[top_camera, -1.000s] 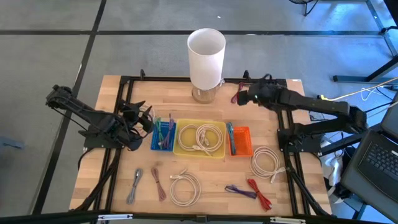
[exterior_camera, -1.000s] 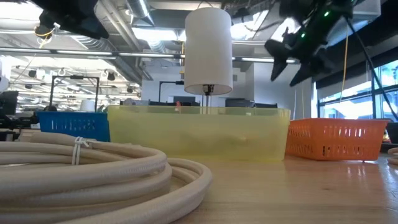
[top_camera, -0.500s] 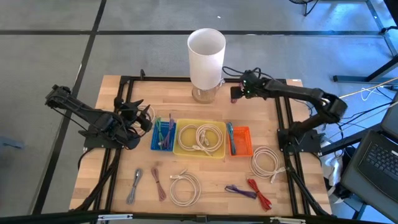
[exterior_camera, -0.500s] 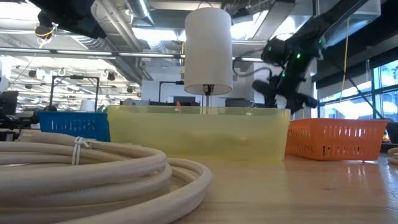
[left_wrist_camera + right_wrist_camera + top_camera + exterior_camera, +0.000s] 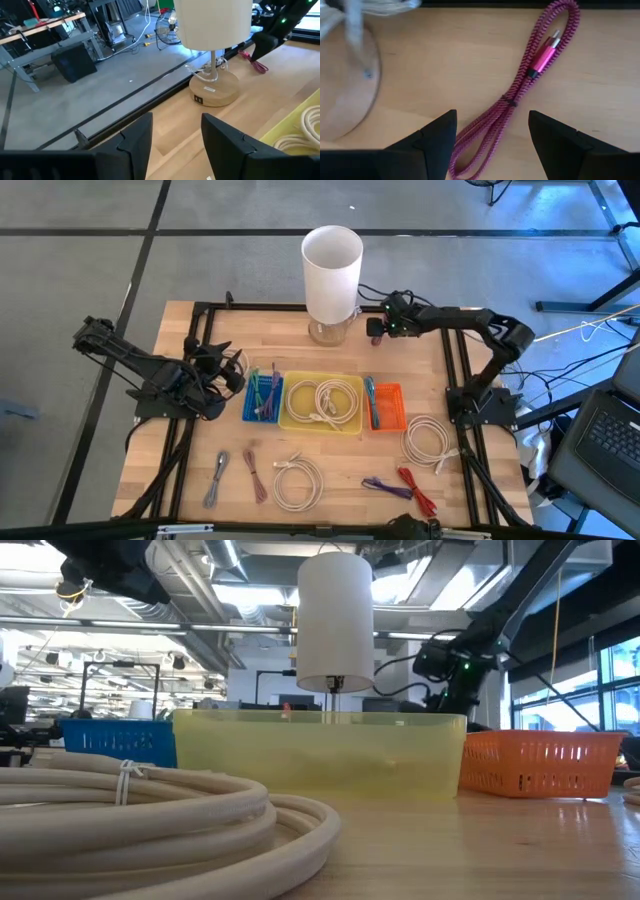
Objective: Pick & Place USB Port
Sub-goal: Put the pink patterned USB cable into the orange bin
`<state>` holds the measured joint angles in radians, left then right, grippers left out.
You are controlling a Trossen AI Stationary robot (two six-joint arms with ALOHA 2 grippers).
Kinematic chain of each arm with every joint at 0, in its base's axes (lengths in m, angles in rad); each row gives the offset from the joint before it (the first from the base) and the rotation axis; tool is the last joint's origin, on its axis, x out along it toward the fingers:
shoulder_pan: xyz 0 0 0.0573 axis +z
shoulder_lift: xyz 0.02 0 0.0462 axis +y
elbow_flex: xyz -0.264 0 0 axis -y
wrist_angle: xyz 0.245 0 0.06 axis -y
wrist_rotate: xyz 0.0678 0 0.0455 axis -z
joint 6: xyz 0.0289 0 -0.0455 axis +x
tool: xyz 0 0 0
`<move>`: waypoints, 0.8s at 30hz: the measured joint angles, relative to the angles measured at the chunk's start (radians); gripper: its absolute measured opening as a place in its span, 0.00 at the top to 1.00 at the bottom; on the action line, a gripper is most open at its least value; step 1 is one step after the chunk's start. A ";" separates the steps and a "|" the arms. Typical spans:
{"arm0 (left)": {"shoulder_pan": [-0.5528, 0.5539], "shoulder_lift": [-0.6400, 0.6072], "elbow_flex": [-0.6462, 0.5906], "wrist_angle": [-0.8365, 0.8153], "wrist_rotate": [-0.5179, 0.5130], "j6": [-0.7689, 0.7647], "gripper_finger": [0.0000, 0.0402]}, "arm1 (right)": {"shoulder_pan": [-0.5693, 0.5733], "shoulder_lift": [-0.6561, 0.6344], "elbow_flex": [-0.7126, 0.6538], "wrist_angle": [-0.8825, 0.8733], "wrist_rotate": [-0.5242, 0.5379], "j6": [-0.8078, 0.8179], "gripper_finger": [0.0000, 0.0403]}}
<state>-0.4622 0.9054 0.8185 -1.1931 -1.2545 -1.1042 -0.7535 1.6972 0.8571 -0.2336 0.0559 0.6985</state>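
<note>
A magenta braided USB cable point(image 5: 520, 90), folded into a long loop with its plug point(image 5: 545, 56) on top, lies flat on the wood at the table's far side, right of the white lamp's base point(image 5: 332, 332). It also shows as the magenta cable point(image 5: 378, 337) in the high view. My right gripper point(image 5: 491, 116) hangs open just above this cable, one finger on each side of the loop, touching nothing. My left gripper point(image 5: 236, 370) waits open at the table's left, beside the blue bin point(image 5: 262, 397).
The tall white lamp point(image 5: 332, 260) stands close to the left of my right gripper. Blue, yellow point(image 5: 322, 425) and orange point(image 5: 390, 420) bins sit in a row mid-table, holding cables. White coils point(image 5: 430, 442), grey, red and purple cables lie along the near edge.
My right gripper has come down from well above the table to just over the magenta cable near the lamp's base, and the arm has folded lower along the far edge. The cable has not moved.
</note>
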 joint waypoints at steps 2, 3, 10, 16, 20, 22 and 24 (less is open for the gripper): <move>0.000 0.000 0.000 0.000 0.000 0.000 0.59 | -0.008 0.019 0.000 0.013 0.000 -0.001 0.38; 0.000 0.000 0.000 0.000 0.000 0.000 0.59 | -0.011 0.025 0.000 0.015 0.000 0.000 0.38; 0.000 0.000 0.000 0.000 0.000 0.000 0.61 | -0.021 0.053 0.001 0.059 0.003 -0.004 0.45; 0.000 0.000 0.000 0.000 0.000 0.000 0.61 | -0.031 0.057 0.001 0.074 0.003 -0.057 0.71; 0.000 0.000 0.000 0.000 0.000 0.000 0.60 | -0.035 0.056 0.001 0.081 -0.001 -0.132 0.95; 0.000 0.000 0.000 0.000 0.000 0.000 0.61 | -0.034 0.051 0.001 0.078 0.008 -0.153 0.96; 0.000 0.000 0.000 0.000 0.000 0.000 0.62 | -0.034 0.037 0.000 0.064 0.024 -0.164 0.98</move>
<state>-0.4618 0.9054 0.8185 -1.1934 -1.2545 -1.1038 -0.7879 1.7339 0.8574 -0.1693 0.0801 0.5344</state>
